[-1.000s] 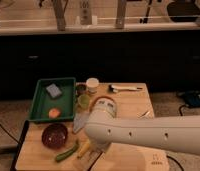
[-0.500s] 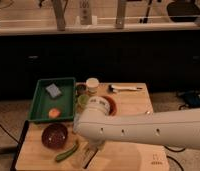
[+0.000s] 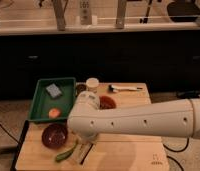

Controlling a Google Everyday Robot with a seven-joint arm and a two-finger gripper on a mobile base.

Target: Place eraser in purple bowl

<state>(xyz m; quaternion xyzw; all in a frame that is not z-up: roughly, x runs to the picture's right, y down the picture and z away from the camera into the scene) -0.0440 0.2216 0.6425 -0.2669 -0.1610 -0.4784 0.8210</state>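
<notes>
The purple bowl (image 3: 54, 135) sits at the front left of the wooden table (image 3: 128, 155), dark inside and empty as far as I can see. My big white arm (image 3: 138, 120) reaches in from the right across the middle of the table. The gripper (image 3: 84, 150) hangs below the arm's end, well above the table's front, just right of the bowl and beside a green vegetable (image 3: 66, 153). The eraser shows just below the gripper, at its fingers.
A green tray (image 3: 40, 102) at the back left holds a blue-grey sponge (image 3: 53, 90) and a small orange item (image 3: 54, 113). An orange bowl (image 3: 108, 102), a white cup (image 3: 92, 83), a dark jar (image 3: 81, 88) and a white utensil (image 3: 125, 88) stand behind the arm.
The arm has swung left over the table's front. The gripper has moved nearer the purple bowl and the green vegetable. The yellow vegetable seen earlier is now hidden.
</notes>
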